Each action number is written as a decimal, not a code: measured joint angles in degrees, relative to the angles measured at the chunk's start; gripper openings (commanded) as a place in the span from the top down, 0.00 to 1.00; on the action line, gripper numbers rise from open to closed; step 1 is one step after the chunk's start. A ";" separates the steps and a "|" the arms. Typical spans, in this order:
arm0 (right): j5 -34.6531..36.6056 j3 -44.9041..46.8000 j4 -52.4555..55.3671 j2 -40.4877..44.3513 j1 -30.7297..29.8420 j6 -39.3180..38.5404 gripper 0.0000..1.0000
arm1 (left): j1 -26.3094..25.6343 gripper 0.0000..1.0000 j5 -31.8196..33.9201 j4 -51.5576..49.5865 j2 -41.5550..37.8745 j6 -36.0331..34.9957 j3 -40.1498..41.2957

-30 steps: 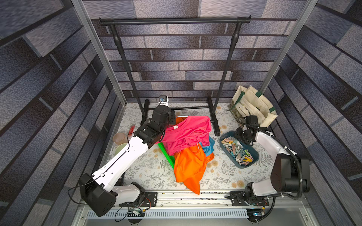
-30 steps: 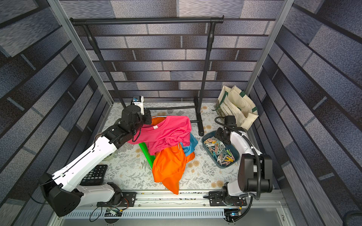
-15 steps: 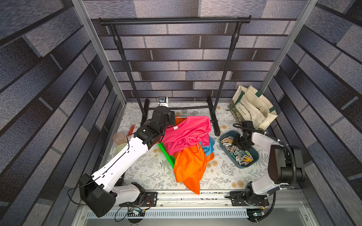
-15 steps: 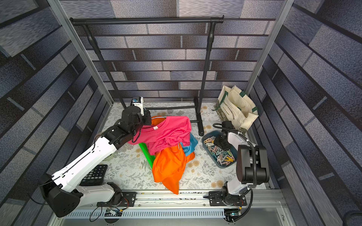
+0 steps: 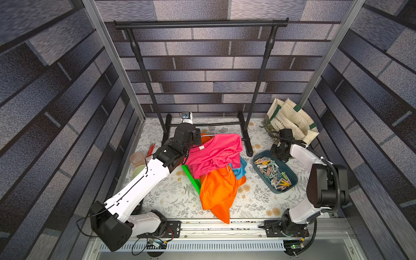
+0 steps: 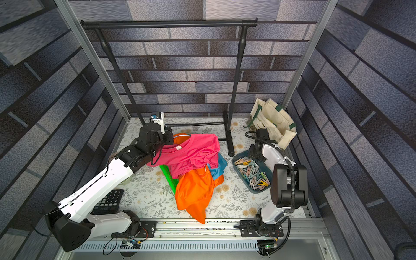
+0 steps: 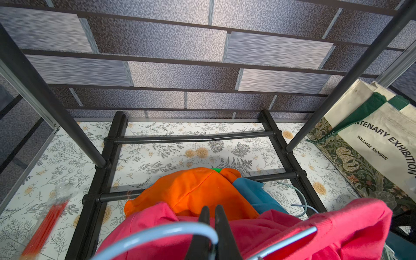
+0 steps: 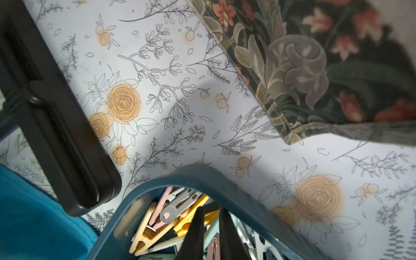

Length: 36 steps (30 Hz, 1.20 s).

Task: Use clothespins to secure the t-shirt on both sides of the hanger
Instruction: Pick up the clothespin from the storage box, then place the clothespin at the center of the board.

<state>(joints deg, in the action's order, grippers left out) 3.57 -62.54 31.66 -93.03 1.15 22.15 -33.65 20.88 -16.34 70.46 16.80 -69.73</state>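
Floral-printed paper covers the tabletop [image 5: 171,198], walled in by grey brick-pattern panels. On its right side the clothespins [image 5: 273,173] lie heaped in a dark teal bin [image 5: 278,191], a tangle of pastel pegs in pink, yellow, mint and beige. The right gripper [image 8: 211,213] is lowered into the bin's far end, its fingers a narrow gap apart among the pegs. A pink peg shows between them lower down, but I cannot tell whether they pinch it.

Left of the bin, near the middle of the table, the pink t-shirt [image 5: 216,153] sits bunched on a pale blue wire hanger [image 7: 177,227]. The left gripper [image 7: 210,210] has its fingers closed on the hanger's hook, right at the shirt's neck.

Under the shirt lie an orange garment [image 5: 218,191], trailing toward the front rail, and a blue garment [image 5: 239,171] just beside the bin. A bright green plastic piece [image 5: 191,177] pokes out at the pile's left edge.

Behind the pile stands a black garment rack [image 5: 200,23], one of its feet between the shirt and the bin. A cream tote bag [image 5: 292,119] with green handles leans in the far right corner. By the left wall are a pinkish cup [image 5: 136,157] and a packet of red sticks [image 5: 152,147]. A black calculator [image 6: 108,201] shows in a top view beneath the left arm.
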 measured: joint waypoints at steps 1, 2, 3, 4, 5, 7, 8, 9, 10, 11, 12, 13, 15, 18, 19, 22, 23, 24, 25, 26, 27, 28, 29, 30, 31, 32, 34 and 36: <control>-0.20 0.07 0.22 0.00 0.00 0.15 0.67 | 0.00 0.98 0.09 -0.07 -0.37 0.02 0.13; -0.26 0.28 0.22 0.00 0.00 0.39 0.64 | 0.00 0.98 0.13 -0.11 -0.83 0.02 0.39; -0.48 0.81 -0.20 0.20 0.00 0.39 0.62 | 0.00 0.98 0.17 -0.13 -1.31 0.02 0.70; -0.70 1.81 -0.37 0.42 0.00 0.79 0.59 | 0.00 0.98 0.31 -0.28 -1.81 0.02 0.96; -0.96 2.73 -0.35 0.50 0.00 1.03 0.57 | 0.00 0.98 0.35 -0.42 -2.25 0.02 1.22; -1.49 4.39 -0.39 0.44 0.00 1.29 0.54 | 0.00 0.98 0.48 -0.52 -2.91 0.02 1.66; -1.70 5.09 -0.33 0.35 0.00 1.44 0.54 | 0.00 0.98 0.52 -0.61 -3.04 0.02 1.77; -1.92 5.55 -0.33 0.13 0.00 1.55 0.54 | 0.00 0.98 0.52 -0.61 -3.10 0.02 1.79; -1.99 5.90 -0.39 -0.24 0.00 1.60 0.54 | 0.00 0.98 0.52 -0.61 -3.13 0.02 1.81; -2.01 6.08 -0.48 -0.70 0.00 1.55 0.57 | 0.00 0.98 0.52 -0.63 -3.13 0.02 1.84; -2.05 6.16 -0.55 -1.09 0.00 1.57 0.63 | 0.00 0.98 0.52 -0.68 -3.13 0.02 1.84; -2.16 6.16 -0.66 -1.55 0.00 1.68 0.69 | 0.00 0.98 0.52 -0.74 -3.13 0.02 1.84; -2.16 6.16 -1.20 -2.05 0.00 1.97 0.76 | 0.00 0.98 0.50 -0.79 -3.13 0.02 1.88; -2.19 6.12 -1.95 -2.10 0.00 2.03 0.81 | 0.00 0.98 0.50 -0.79 -3.13 0.02 2.10; -2.21 6.05 -1.95 -2.10 0.00 2.05 0.81 | 0.00 0.98 0.52 -0.81 -3.13 0.02 2.16; -2.62 5.70 -1.88 -2.08 0.00 2.01 0.84 | 0.00 0.98 0.52 -0.85 -3.13 0.02 2.23; -2.91 5.62 -1.88 -1.88 0.00 1.99 0.84 | 0.02 0.98 0.52 -0.85 -3.13 0.02 2.23; -3.37 5.62 -1.73 -1.33 0.00 1.99 0.85 | 0.02 0.98 0.52 -0.85 -3.13 0.02 2.23; -4.02 5.62 -1.31 -0.28 0.00 1.97 0.86 | 0.02 0.98 0.52 -0.87 -3.13 0.02 2.23; -4.59 5.62 -0.92 0.98 0.00 1.90 0.86 | 0.04 0.97 0.52 -0.85 -3.13 0.02 2.23; -5.42 5.62 -0.42 2.95 0.00 1.77 0.87 | 0.13 0.97 0.52 -0.85 -3.13 0.02 2.23; -6.14 5.62 0.07 5.09 0.00 1.68 0.87 | 0.24 0.97 0.52 -0.85 -3.13 0.02 2.23; -6.78 5.62 0.52 7.21 -0.07 1.49 0.88 | 0.35 0.97 0.52 -0.87 -3.13 0.02 2.23; -7.52 5.62 1.01 9.79 -0.31 1.31 0.88 | 0.39 0.97 0.52 -0.90 -3.15 0.02 2.23; -8.24 5.64 1.57 12.28 -0.59 1.14 0.89 | 0.39 0.97 0.55 -0.90 -3.23 0.02 2.27; -8.76 5.73 2.03 14.34 -1.05 1.07 0.89 | 0.46 0.97 0.55 -0.94 -3.39 0.02 2.40; -9.55 6.49 3.39 18.64 -2.54 0.87 0.88 | 0.55 0.96 0.57 -1.14 -3.98 0.02 2.78; -9.79 8.11 4.59 22.25 -6.16 0.90 0.87 | 0.68 0.96 0.59 -1.25 -4.76 0.02 3.21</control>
<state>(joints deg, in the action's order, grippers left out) -6.22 -54.43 36.25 -70.78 -5.02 23.05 -32.97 21.47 -17.58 65.69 16.82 -66.52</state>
